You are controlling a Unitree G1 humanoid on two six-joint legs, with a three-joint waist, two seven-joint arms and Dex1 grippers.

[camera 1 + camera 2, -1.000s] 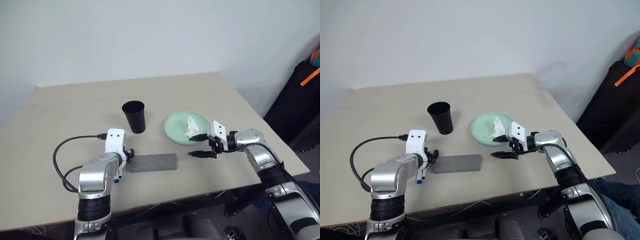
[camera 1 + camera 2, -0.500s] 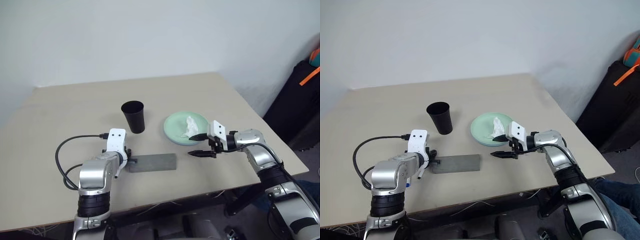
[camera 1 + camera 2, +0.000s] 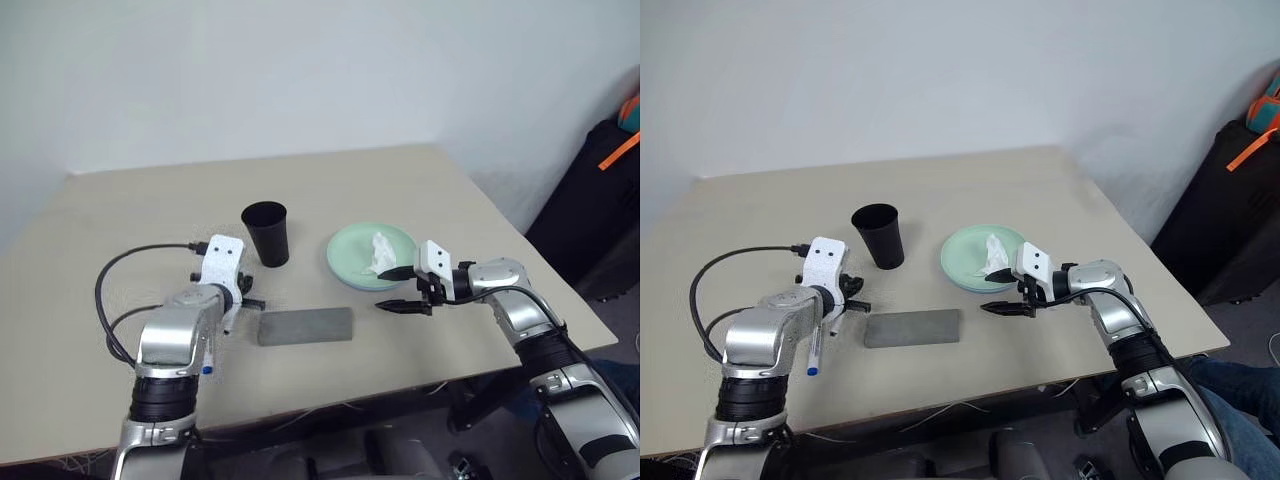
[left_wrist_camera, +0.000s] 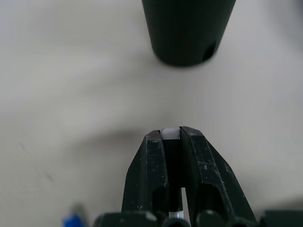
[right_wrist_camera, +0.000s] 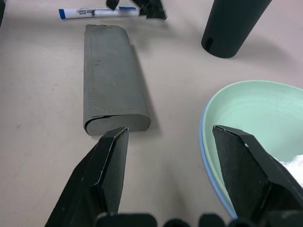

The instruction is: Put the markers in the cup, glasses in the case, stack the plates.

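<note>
A: Left eye view, biggest thing first: the table carries everything. The plates sit on the robot's right, mint green nested on light blue as the right wrist view shows at the rim, with a crumpled tissue on top. The case lies flat and shut near the front edge, long axis running left to right.

B: And the cup?

A: Upright, behind the case, rim open. It lies straight ahead of the left claw and a little further from the robot; in the left wrist view its base is dead ahead of the fingertips.

B: What does that claw hold?

A: Its fingers are pinched on a marker, white barrel with a blue cap. The marker is held nearly level, cap toward the near edge, so its long axis is closer to flat than upright.

B: So the left arm is the nearer one?

A: By far. The right claw hangs with its fingers spread and empty between the case's end and the plates, well apart from the cup. My judgement: the left has to carry forward and up over the rim, then release.
</note>
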